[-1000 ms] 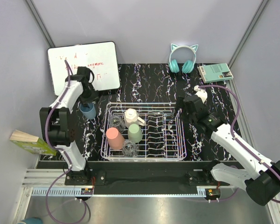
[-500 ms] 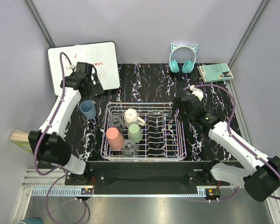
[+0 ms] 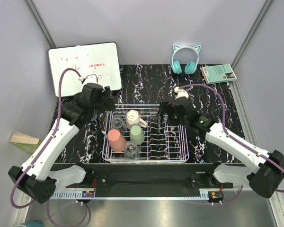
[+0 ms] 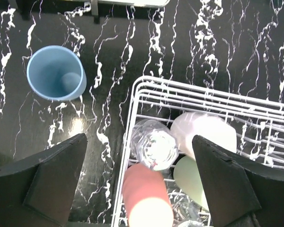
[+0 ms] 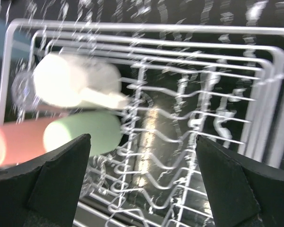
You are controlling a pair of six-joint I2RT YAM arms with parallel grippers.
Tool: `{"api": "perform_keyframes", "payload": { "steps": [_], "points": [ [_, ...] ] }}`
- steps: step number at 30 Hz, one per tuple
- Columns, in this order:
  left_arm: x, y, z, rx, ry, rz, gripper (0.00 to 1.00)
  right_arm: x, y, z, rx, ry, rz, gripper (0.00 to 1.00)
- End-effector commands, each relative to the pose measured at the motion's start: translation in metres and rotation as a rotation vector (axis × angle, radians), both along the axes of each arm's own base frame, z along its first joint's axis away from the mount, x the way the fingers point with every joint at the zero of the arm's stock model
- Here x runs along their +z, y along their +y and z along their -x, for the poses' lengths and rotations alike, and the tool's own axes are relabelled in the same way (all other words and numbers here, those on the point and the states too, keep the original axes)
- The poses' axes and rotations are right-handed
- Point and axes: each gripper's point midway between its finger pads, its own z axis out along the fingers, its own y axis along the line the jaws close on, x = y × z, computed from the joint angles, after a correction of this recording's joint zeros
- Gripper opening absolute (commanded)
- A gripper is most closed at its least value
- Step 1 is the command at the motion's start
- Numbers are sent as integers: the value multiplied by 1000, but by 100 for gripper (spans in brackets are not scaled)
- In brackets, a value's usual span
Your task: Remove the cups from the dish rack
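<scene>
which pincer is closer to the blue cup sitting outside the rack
Left. The left pincer hovers over a corner of the dish rack beside the blue cup; the right pincer is over the rack's middle, farther off.

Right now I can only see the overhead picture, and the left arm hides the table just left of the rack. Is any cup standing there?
Observer: Yes. The left wrist camera shows a blue cup upright on the table, just outside the dish rack.
Operator: Is that arm holding anything?
Observer: No. The left gripper is open and empty, above a clear glass in the rack's corner.
Operator: And the other arm?
Observer: The right gripper is open and empty too, over the rack.
</scene>
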Motion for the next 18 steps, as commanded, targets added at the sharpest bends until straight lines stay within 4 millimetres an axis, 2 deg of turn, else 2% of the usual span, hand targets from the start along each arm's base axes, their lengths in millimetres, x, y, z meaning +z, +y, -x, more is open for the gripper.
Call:
{"api": "perform_keyframes", "payload": {
  "steps": [1,2,4,5,7,12,18],
  "points": [
    [19,2,7,28,-115,33,99,9,49,7,164,-22,4,100],
    [13,2,10,30,-110,30,99,12,64,14,208,-30,11,100],
    [13,2,19,19,-124,32,99,-1,75,15,213,-21,72,100],
    [8,3,22,12,-119,23,99,1,84,20,233,-36,85,100],
    [6,4,28,5,-127,14,99,-6,91,20,237,-33,109,100],
    [-3,7,36,-4,-123,3,99,0,116,26,281,-50,113,100],
    [-6,7,37,-10,-120,-3,99,-2,130,30,306,-49,126,100]
  ]
}}
